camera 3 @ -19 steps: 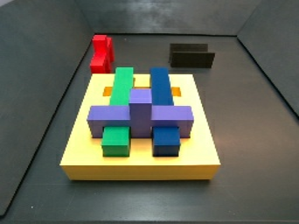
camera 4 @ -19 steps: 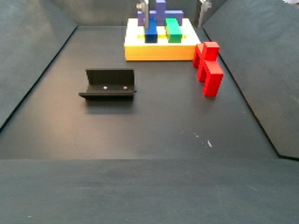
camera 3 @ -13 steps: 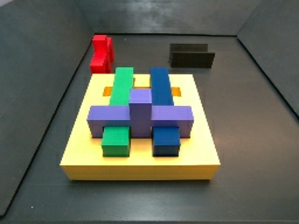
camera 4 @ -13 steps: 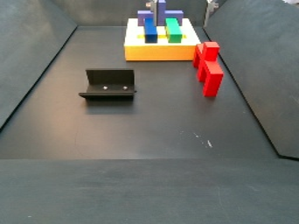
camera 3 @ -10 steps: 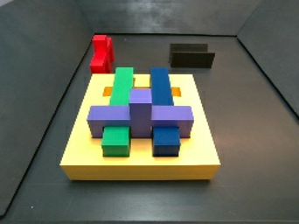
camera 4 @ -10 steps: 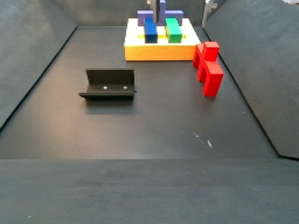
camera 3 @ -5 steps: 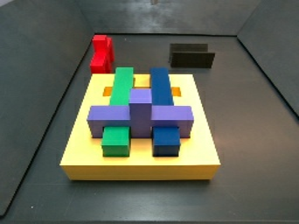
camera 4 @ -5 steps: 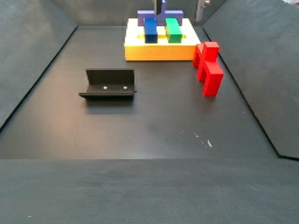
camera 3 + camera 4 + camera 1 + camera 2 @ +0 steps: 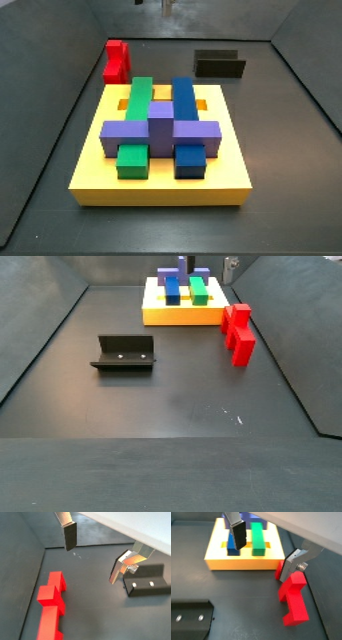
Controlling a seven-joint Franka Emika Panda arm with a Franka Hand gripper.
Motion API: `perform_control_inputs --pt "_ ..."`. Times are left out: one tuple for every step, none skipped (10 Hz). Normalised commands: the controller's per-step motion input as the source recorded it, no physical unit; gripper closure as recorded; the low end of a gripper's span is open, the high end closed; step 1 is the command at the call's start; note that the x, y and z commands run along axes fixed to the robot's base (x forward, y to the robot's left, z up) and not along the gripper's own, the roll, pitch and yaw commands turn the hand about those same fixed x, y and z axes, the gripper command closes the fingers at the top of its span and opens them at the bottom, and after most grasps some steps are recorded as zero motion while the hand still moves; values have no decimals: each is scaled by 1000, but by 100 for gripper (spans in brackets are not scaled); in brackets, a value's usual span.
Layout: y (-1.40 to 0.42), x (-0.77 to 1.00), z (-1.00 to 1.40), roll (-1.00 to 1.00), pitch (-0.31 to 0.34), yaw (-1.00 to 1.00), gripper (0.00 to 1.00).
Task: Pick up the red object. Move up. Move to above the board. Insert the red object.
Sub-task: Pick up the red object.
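Dark grey flooring with dark side walls forms the work cell I am viewing.

1. Gripper [image 9: 264, 551]: raised above the floor. In both wrist views I see its two fingers [image 9: 69, 534] spread wide, with nothing between them and nothing touching them. In a side view only a small part of the gripper [image 9: 166, 6] shows at the upper edge of the frame, above the back of the cell.

2. Red object [image 9: 293, 597]: lying on the floor, untouched, just beside one edge of the board. In a wrist view I see it below the gripper, with one finger [image 9: 292, 564] in front of its far end. In the side views the red object [image 9: 238, 332] sits beside the board's back corner [image 9: 115, 60].

3. Board [image 9: 163, 176]: flat on the floor, yellow. It carries a green block [image 9: 138, 98] and a blue block [image 9: 182, 98] side by side, with a purple block [image 9: 160, 130] crossing over both.

4. Fixture [image 9: 124, 352]: standing on the floor, well apart from the board and from the red object. In a wrist view I see the fixture [image 9: 146, 581] near one finger [image 9: 125, 564], but I cannot tell its height relation to that finger.

5. Obstructions: the stretch between the red object and the board shows only bare floor [image 9: 174, 436].
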Motion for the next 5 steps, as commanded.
perform_control_inputs --pt "0 -257 -291 49 0 -889 0" --pt "0 -306 -323 27 0 -843 0" --pt "0 -363 -346 0 0 -780 0" --pt "0 -431 -323 0 3 -683 0" --pt "0 -523 -414 44 0 -649 0"
